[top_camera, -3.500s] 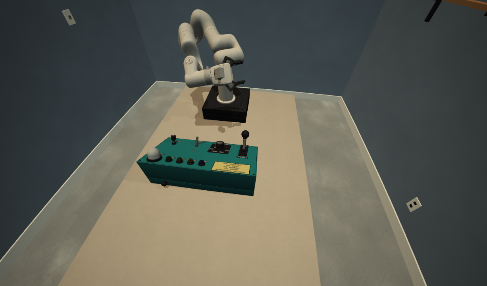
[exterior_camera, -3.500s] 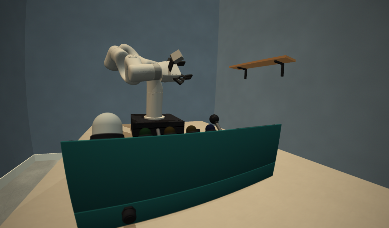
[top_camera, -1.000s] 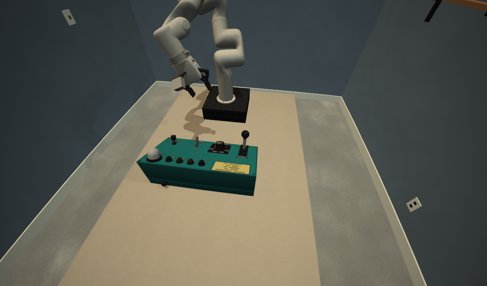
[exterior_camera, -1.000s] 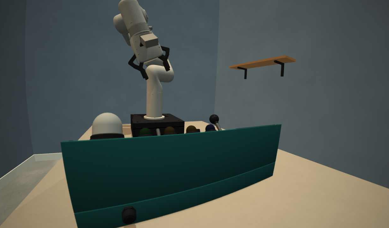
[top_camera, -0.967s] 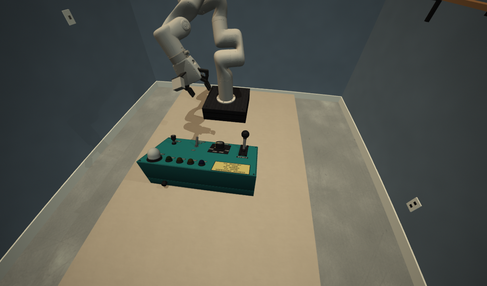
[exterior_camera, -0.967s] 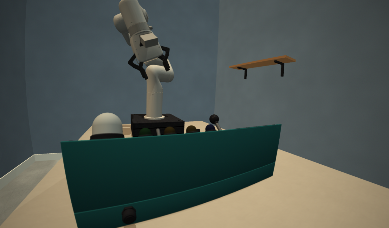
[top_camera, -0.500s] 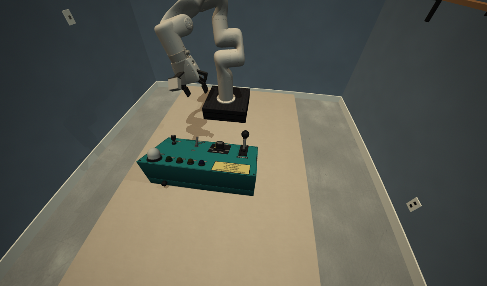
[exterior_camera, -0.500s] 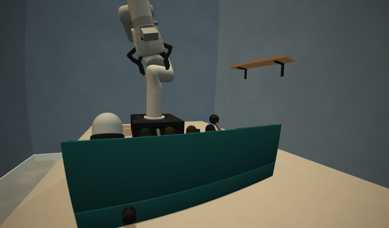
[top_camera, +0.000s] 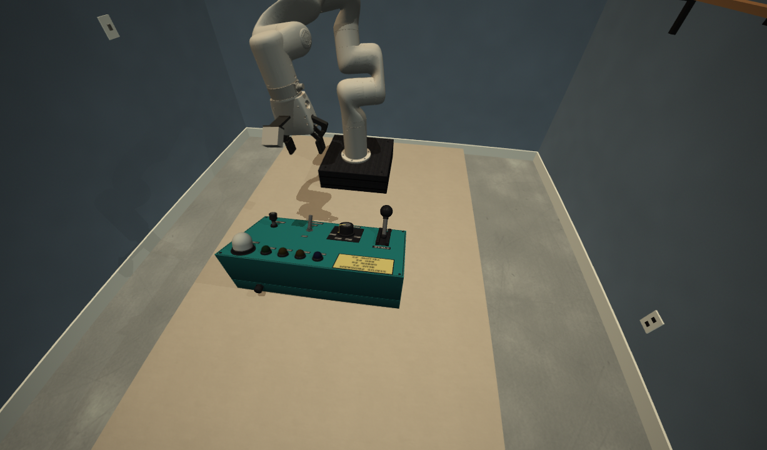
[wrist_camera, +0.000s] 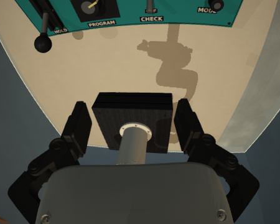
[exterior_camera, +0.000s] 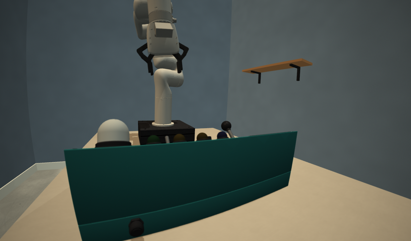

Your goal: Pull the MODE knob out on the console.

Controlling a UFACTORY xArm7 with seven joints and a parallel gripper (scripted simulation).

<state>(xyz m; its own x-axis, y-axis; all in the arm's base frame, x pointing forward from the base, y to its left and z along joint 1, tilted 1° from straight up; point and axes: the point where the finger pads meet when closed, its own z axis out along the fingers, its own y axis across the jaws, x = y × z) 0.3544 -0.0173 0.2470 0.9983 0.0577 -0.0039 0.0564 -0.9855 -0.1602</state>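
The teal console [top_camera: 313, 260] stands on the tan mat. The small black MODE knob [top_camera: 272, 219] is at its far left corner; in the wrist view it shows at the upper right [wrist_camera: 214, 1] beside its label. My gripper [top_camera: 304, 144] is open and empty. It hangs high in the air behind the console, near the arm's black base [top_camera: 356, 164], well apart from the knob. It also shows in the exterior view [exterior_camera: 164, 69] and the wrist view [wrist_camera: 132, 126]. In the exterior view the console's front wall [exterior_camera: 179, 176] hides the MODE knob.
On the panel are a CHECK toggle [wrist_camera: 150, 0], a PROGRAM dial [wrist_camera: 90, 2], a HOLD lever with a black ball [wrist_camera: 43, 42], a white dome [top_camera: 242, 242], several coloured buttons [top_camera: 291, 253] and a yellow plate [top_camera: 363, 263]. A black knob [exterior_camera: 136, 226] is on the front wall.
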